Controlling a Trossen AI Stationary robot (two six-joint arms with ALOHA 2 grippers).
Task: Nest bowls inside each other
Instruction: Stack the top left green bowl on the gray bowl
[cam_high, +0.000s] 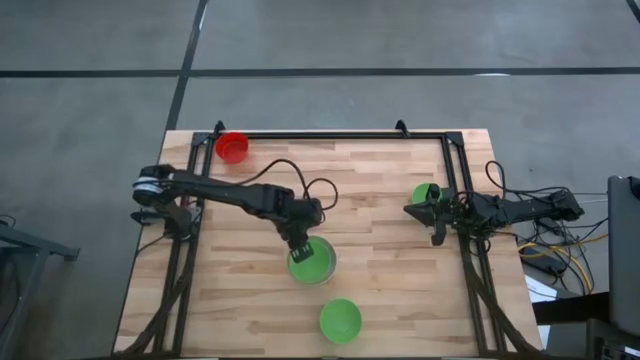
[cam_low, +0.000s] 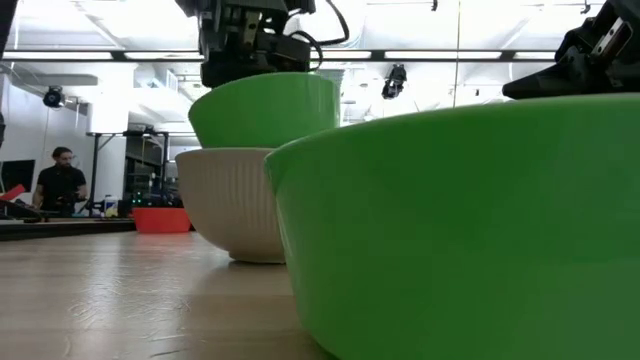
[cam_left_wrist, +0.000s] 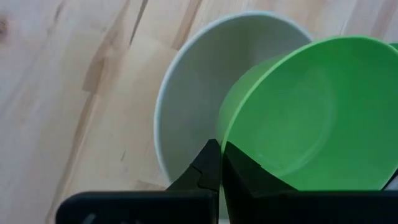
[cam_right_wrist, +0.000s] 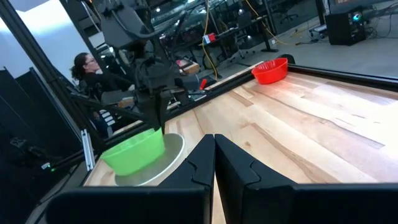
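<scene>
My left gripper (cam_high: 298, 247) is shut on a green bowl (cam_left_wrist: 311, 112) and holds it over the whitish-grey bowl (cam_high: 322, 262) at the table's middle. In the low view the green bowl (cam_low: 265, 108) sits tilted, its base sunk inside the whitish bowl's (cam_low: 235, 205) rim. A red bowl (cam_high: 232, 146) rests on its base at the far left corner. A second green bowl (cam_high: 340, 320) stands near the front edge. A third green bowl (cam_high: 423, 190) lies by my right gripper (cam_high: 412, 209), which is shut at the right side, holding nothing. My left gripper pinches the green bowl's rim (cam_left_wrist: 221, 121) on the side nearest the arm, one finger inside the bowl and one outside. The fingers slant down from above. The bowl hangs tilted, its base within the whitish-grey bowl; whether the two bowls touch I cannot tell.
A black frame rail (cam_high: 330, 135) runs along the table's far edge and down both sides. Cables (cam_high: 545, 245) trail off the right side. A person (cam_right_wrist: 87, 68) sits beyond the table. Bare wood lies between the middle bowls and the right gripper.
</scene>
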